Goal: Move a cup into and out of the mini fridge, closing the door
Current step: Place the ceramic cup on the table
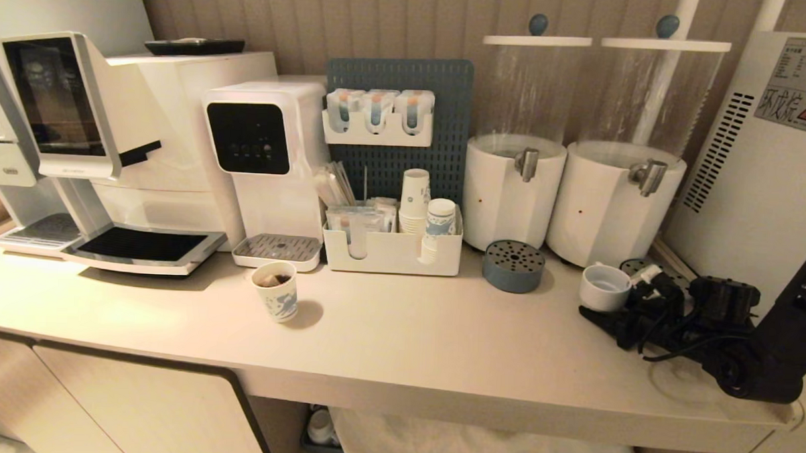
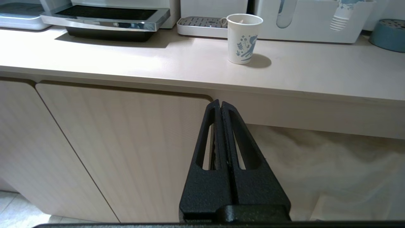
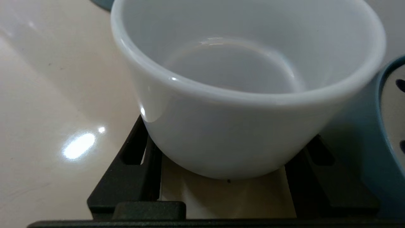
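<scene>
The small plain white cup (image 1: 604,287) is held just above the counter at the right, just in front of the right-hand drink dispenser. My right gripper (image 1: 625,298) reaches in from the right and straddles it. In the right wrist view the cup (image 3: 240,95) fills the gap, and both black fingers (image 3: 139,167) press against its lower sides while its base is just above the counter. The mini fridge (image 1: 767,165) shows only as a white vented side with a warning sticker at the far right. Its door is out of view. My left gripper (image 2: 217,104) hangs shut below the counter edge, in front of a cabinet.
A blue-printed paper cup (image 1: 277,290) stands alone mid-counter. A blue perforated disc (image 1: 513,265) lies left of the white cup, with two drink dispensers (image 1: 511,190) behind. An organiser (image 1: 392,253) and coffee machines (image 1: 111,149) line the back left.
</scene>
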### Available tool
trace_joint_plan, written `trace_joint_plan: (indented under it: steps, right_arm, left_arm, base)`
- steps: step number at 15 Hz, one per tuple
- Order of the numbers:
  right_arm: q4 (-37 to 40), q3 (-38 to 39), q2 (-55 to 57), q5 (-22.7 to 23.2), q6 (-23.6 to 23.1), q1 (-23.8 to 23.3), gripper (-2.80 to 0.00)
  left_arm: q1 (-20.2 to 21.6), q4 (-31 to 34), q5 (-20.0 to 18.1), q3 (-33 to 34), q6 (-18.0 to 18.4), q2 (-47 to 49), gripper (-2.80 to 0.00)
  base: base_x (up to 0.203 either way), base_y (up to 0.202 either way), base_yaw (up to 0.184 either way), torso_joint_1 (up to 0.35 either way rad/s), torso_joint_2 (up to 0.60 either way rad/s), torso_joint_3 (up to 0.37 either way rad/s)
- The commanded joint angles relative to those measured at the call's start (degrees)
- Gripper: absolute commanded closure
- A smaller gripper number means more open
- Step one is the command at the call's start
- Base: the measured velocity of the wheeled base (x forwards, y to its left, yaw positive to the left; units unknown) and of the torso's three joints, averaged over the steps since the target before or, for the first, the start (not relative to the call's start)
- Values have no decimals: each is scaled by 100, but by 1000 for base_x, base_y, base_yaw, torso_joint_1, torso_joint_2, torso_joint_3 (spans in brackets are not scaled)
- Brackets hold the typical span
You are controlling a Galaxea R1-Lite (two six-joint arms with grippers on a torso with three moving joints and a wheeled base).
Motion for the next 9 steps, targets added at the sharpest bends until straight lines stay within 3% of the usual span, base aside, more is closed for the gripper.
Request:
trace_joint_plan:
  steps: [1, 9]
  right_arm:
    - [-1, 6, -19, 29, -8, 23, 0]
    - [140, 203, -286, 46, 44, 41, 0]
  left_arm:
    - [5, -4, 0, -2, -4, 9, 0]
    - [5, -4, 0, -2, -4, 9, 0]
  base:
    - [0, 0, 0, 0, 0, 0]
    - [0, 0, 0, 0, 0, 0]
